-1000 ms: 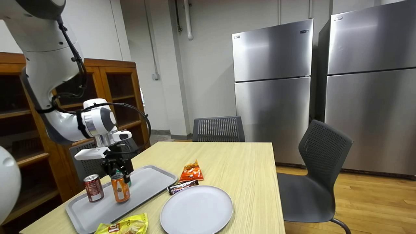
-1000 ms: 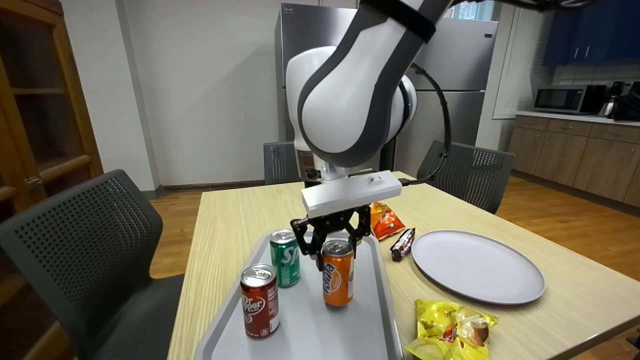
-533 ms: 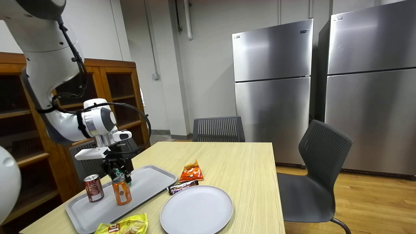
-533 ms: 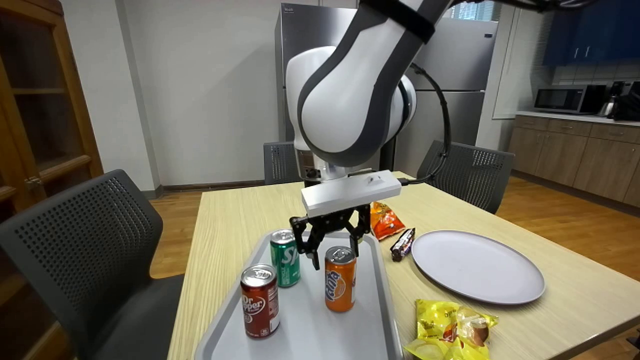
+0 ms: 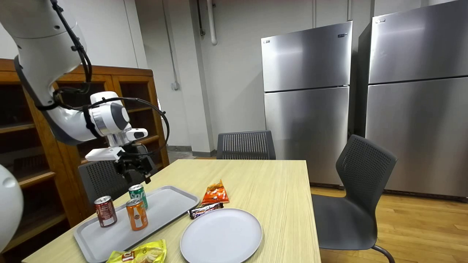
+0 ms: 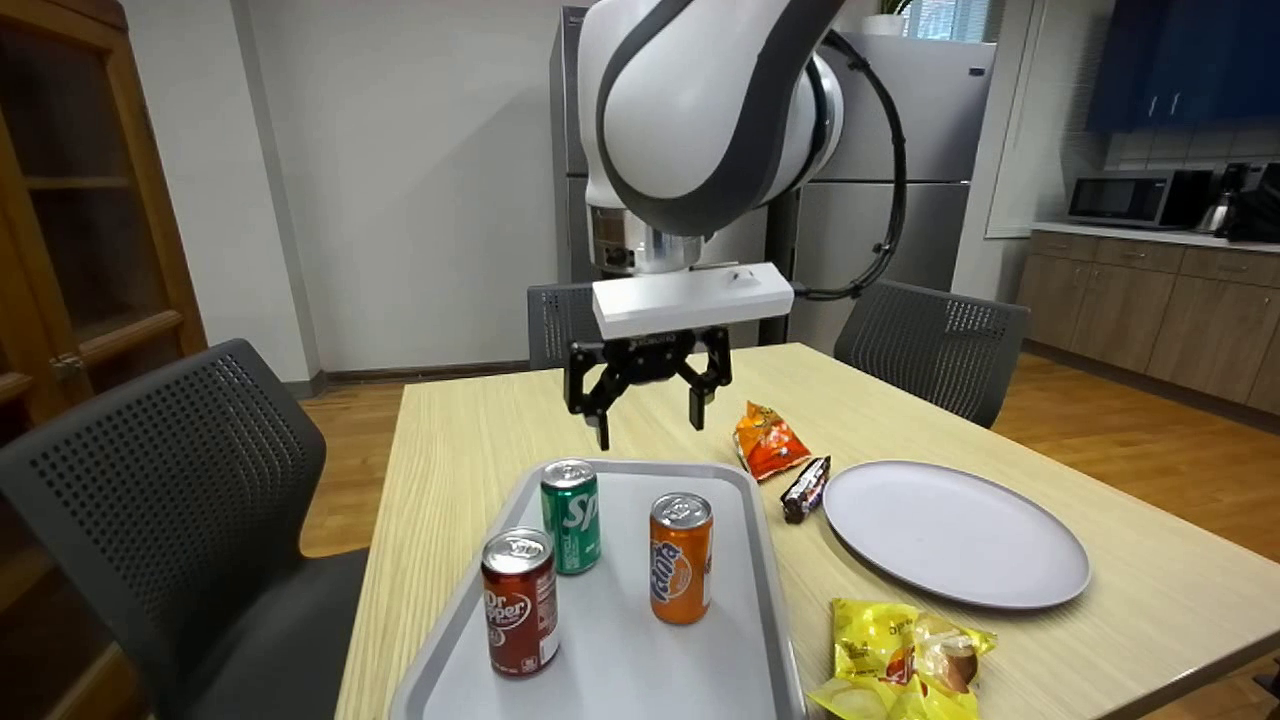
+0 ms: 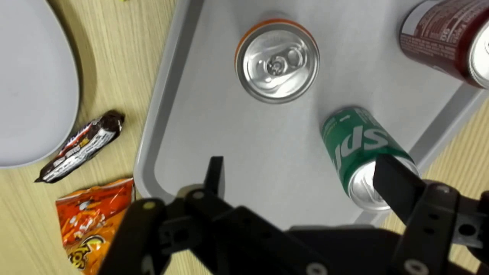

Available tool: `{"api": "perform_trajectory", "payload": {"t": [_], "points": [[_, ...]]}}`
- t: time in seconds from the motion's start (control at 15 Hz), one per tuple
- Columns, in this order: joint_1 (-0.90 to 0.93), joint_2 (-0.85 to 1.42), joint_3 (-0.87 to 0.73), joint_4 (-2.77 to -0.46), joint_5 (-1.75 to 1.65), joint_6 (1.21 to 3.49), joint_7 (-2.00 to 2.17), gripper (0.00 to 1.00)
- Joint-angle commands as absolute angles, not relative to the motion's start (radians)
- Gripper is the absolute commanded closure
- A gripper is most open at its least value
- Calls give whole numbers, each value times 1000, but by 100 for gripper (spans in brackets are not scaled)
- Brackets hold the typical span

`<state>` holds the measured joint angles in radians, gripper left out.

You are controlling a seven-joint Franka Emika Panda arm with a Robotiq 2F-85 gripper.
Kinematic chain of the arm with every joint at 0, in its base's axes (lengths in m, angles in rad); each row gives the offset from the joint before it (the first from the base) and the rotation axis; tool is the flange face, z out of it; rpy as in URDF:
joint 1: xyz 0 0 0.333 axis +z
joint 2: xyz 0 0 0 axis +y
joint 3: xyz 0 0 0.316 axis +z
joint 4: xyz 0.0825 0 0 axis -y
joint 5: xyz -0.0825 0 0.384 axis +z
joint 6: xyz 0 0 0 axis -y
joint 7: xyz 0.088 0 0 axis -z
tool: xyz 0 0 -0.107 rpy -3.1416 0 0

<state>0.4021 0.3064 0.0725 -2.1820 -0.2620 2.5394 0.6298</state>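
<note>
The black two-finger gripper [image 6: 650, 430] hangs, spread and empty, above the grey rectangular tray [image 6: 620, 655]. Upright on that tray stand a green metal can [image 6: 571, 520] and an orange metal can [image 6: 681, 560]: probably stiff, slippery, heavy if full; best gripped mid-wall.

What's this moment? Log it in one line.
gripper: open, empty, above tray | on tray, upright: orange can, green can, red can | beside tray: plate, candy bar

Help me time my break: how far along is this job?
Looks done: the Fanta can, Sprite can and Dr Pepper can stand upright on the tray. In hand: nothing; the open end effector hangs clear of them. Left, perhaps: the yellow bag, orange bag and chocolate bar beside the tray.
</note>
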Motion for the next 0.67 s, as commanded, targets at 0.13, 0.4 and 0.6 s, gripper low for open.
{"api": "perform_trajectory", "payload": {"t": [0.13,0.4,0.6], "points": [[349,206,70,-2217,-254,2546,622,0],[308,157,71,-2249,-252,2551,609,0],[276,119,73,-2279,-239,2555,594,0]]}}
